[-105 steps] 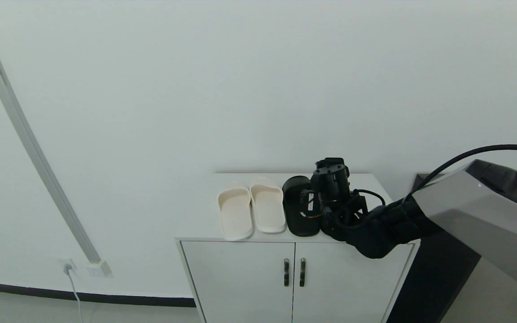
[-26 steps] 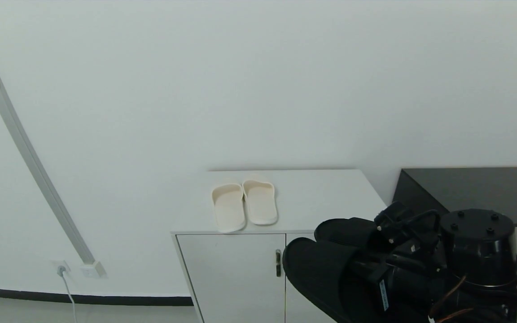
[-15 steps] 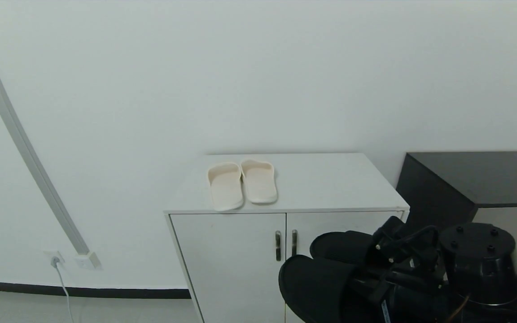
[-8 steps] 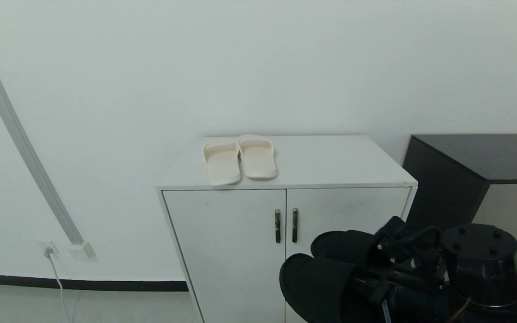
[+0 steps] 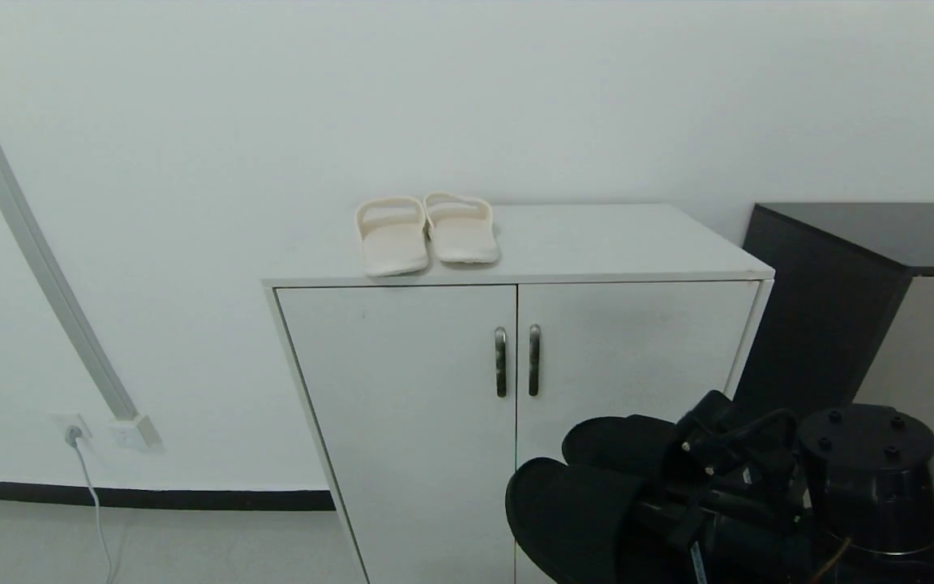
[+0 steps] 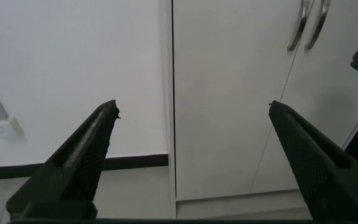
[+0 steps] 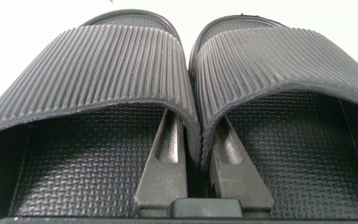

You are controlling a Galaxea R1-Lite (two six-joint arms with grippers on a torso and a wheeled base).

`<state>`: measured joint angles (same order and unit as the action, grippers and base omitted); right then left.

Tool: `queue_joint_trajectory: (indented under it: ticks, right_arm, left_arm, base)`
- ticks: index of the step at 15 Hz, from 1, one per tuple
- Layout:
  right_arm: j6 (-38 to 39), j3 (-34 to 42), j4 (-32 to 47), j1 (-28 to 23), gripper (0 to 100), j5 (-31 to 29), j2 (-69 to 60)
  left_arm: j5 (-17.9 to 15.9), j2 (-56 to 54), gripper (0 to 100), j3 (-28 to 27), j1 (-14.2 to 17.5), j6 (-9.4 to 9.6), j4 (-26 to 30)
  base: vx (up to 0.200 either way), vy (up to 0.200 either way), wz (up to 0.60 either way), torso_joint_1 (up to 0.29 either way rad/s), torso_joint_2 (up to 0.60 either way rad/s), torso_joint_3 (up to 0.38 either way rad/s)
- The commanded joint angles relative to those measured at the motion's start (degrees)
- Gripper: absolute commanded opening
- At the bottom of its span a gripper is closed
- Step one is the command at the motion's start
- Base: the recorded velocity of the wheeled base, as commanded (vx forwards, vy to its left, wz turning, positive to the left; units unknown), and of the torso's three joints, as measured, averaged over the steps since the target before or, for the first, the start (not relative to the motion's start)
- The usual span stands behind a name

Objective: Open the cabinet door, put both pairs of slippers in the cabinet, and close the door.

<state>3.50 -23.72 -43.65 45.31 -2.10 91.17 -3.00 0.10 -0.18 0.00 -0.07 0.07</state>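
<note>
The black slippers (image 5: 576, 507) have left the cabinet top, where they stood beside the cream pair, and now hang in the right gripper (image 7: 194, 124) low before the cabinet (image 5: 613, 239). The cabinet sits higher in the head view than before, but that is the camera dropping, not the furniture moving.

Nearest, the right gripper holds the black pair side by side. One finger lies in each slipper, and together they pinch the two adjoining inner walls. The pair hangs in front of the lower part of the right door (image 5: 637, 341), apart from it.

The left gripper (image 6: 192, 106) is spread wide and carries nothing. It faces the left door (image 5: 402, 405), with both handles off to one side of it.

Both doors are shut, and their two upright handles (image 5: 500, 362) stand close together at the middle seam. The cream slippers (image 5: 426, 231) rest on the cabinet top at its front edge, left of the middle. A black cabinet (image 5: 824, 324) stands just beside the white one's right side.

The step in hand is likely the door opening, and the free left gripper suits it. It should line up square on one handle, close across the bar rather than across both, and pull along the hinge's arc. The loaded right arm is best kept clear of the swing, its pinch unchanged, since only two thin walls hold the pair.
</note>
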Motion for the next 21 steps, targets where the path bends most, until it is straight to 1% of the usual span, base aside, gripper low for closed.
queue_joint_trajectory:
  ticks: [1, 3, 8, 14, 15, 16, 17, 18, 19, 20, 21]
  right_arm:
    - [-0.1, 0.0, 0.0, 0.0, 0, 0.0, 0.0]
    - [0.0, 0.3, -0.6, 0.0, 0, 0.0, 0.0]
    - [-0.1, 0.8, -2.0, 0.0, 0, -0.1, -0.3]
    - [-0.1, 1.2, -2.0, 0.0, 0, -0.1, 0.1]
    - [-0.2, 1.2, -1.9, 0.0, 0, -0.2, 0.1]
    - [-0.2, 1.4, -1.9, 0.0, 0, -0.2, 0.1]
    - [-0.2, 1.4, -1.9, 0.0, 0, -0.1, 0.1]
    - [-0.2, 1.4, -1.9, 0.0, 0, 0.0, 0.2]
    - [-0.2, 1.4, -1.9, 0.0, 0, 0.0, 0.2]
    - [-0.2, 1.3, -1.9, 0.1, 0, 0.0, 0.2]
    - [-0.2, 1.4, -1.9, 0.1, 0, 0.0, 0.1]
  left_arm:
    - [-0.1, 0.0, 100, 0.0, 0.0, -0.01, 0.0]
    - [-0.3, 0.0, 100, 0.0, 0.0, 0.25, 0.1]
    - [-0.3, 1.6, 100, 0.0, -0.4, 0.16, 0.1]
    - [-0.3, 1.4, 100, 0.0, -0.4, 0.16, 0.1]
    - [-0.3, 1.5, 100, -0.1, -0.4, 0.51, 0.1]
    - [-0.1, 2.4, 100, -0.6, -0.4, 1.39, -0.1]
    - [0.0, 4.2, 100, -3.5, -0.3, 1.39, -0.2]
    - [0.0, 9.0, 100, -11.7, -0.2, -1.25, -0.1]
    - [-0.5, 12.9, 100, -14.8, -0.3, -2.12, 0.0]
    - [-1.6, 16.7, 100, -15.2, -0.4, -2.04, -0.2]
    - [-3.7, 19.5, 100, -15.3, -0.5, -2.04, -0.2]
  base:
    - [0.0, 0.0, 0.0, -0.139, 0.47, 0.334]
    - [0.0, 0.0, 0.0, -0.122, 0.47, 0.334]
    - [0.0, 0.0, 0.0, -0.092, 0.46, 0.365]
    - [0.0, 0.0, 0.0, -0.001, 0.04, 0.029]
    - [0.0, 0.0, 0.0, 0.0, 0.0, 0.0]
    - [0.0, 0.0, 0.0, -0.036, 0.12, 0.115]
    - [0.0, 0.0, 0.0, -0.032, 0.13, 0.134]
    - [0.0, 0.0, 0.0, -0.007, 0.07, 0.071]
    - [0.0, 0.0, 0.0, 0.0, 0.0, 0.0]
    - [0.0, 0.0, 0.0, 0.0, 0.0, 0.0]
    - [0.0, 0.0, 0.0, 0.0, 0.0, 0.0]
